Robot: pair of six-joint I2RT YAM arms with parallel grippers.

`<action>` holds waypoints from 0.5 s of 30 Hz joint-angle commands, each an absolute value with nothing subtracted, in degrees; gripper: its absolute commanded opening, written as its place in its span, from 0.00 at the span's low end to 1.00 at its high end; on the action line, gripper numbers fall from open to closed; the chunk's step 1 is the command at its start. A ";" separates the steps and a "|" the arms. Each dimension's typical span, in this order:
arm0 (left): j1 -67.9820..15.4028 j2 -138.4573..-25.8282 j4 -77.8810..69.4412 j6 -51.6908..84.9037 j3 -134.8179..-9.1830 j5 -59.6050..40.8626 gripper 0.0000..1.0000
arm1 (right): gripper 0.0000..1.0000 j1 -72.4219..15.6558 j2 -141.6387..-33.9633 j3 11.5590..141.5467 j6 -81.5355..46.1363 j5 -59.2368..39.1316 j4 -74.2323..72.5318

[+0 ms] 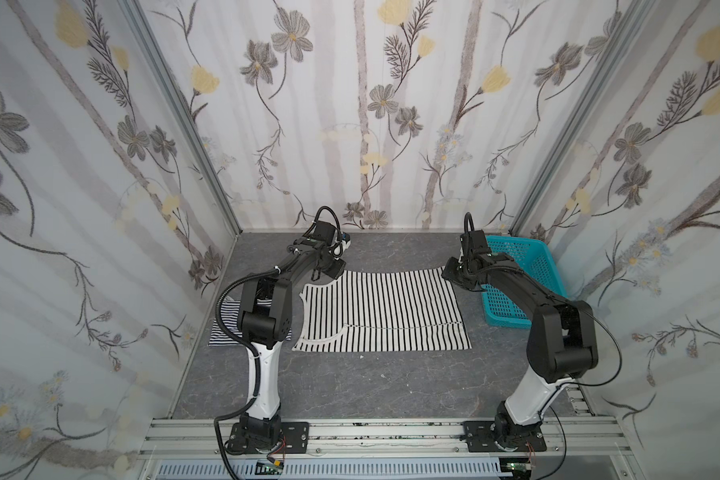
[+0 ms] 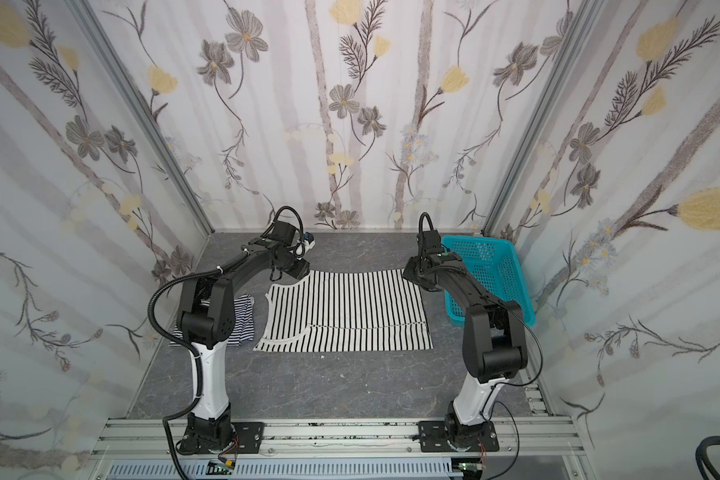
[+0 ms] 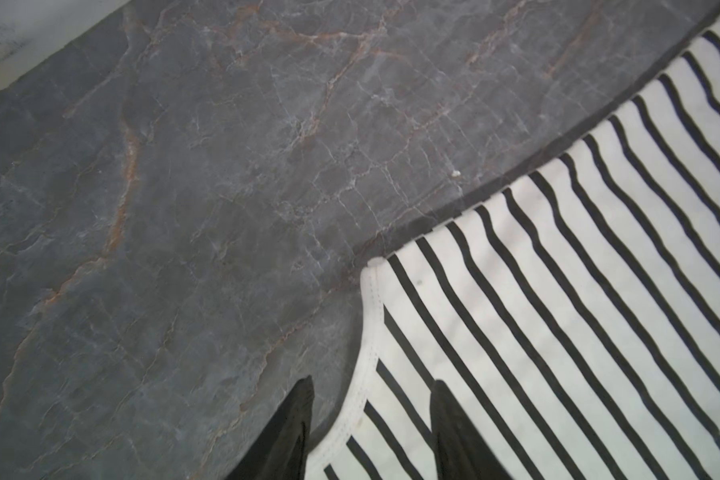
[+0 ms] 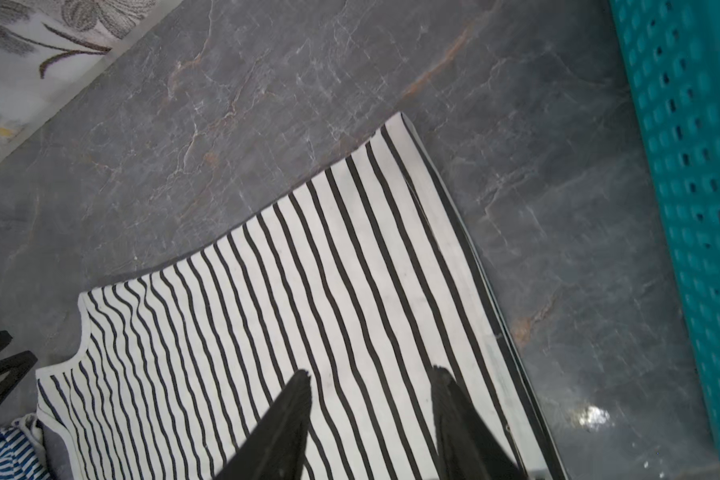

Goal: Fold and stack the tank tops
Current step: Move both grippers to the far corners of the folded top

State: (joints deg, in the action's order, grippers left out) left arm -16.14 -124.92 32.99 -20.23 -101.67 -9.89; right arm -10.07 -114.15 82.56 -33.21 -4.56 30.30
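The white tank top with wide black stripes (image 1: 383, 311) (image 2: 346, 311) lies flat, folded over, mid-table. The fine navy-striped tank top (image 1: 224, 328) (image 2: 244, 318) lies bunched at the left, mostly hidden behind the left arm; a bit shows in the right wrist view (image 4: 5, 453). My left gripper (image 1: 329, 271) (image 2: 297, 270) (image 3: 373, 380) hovers open over the white top's far left corner, straddling the white armhole trim (image 3: 368, 353). My right gripper (image 1: 454, 272) (image 2: 413, 271) (image 4: 371, 370) hovers open over the far right corner, near the hem. Nothing sits between either pair of fingers.
A turquoise perforated basket (image 1: 528, 274) (image 2: 499, 274) (image 4: 682, 208) stands at the far right, just beyond the right gripper. Flowered walls close in the back and both sides. Grey marble tabletop (image 1: 371, 386) stretches in front of the tops, up to the rail (image 1: 391, 432) that carries the arm bases.
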 commanded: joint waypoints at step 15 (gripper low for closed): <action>-15.56 -135.29 33.46 -15.29 -110.67 -13.51 0.50 | 0.45 -7.03 -138.92 110.34 -29.69 -5.36 39.81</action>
State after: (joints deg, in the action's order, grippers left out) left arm -15.49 -135.13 33.19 -16.08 -110.76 -11.73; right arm -7.01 -137.88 109.75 -30.33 -4.58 39.31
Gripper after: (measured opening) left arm 0.497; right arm 0.449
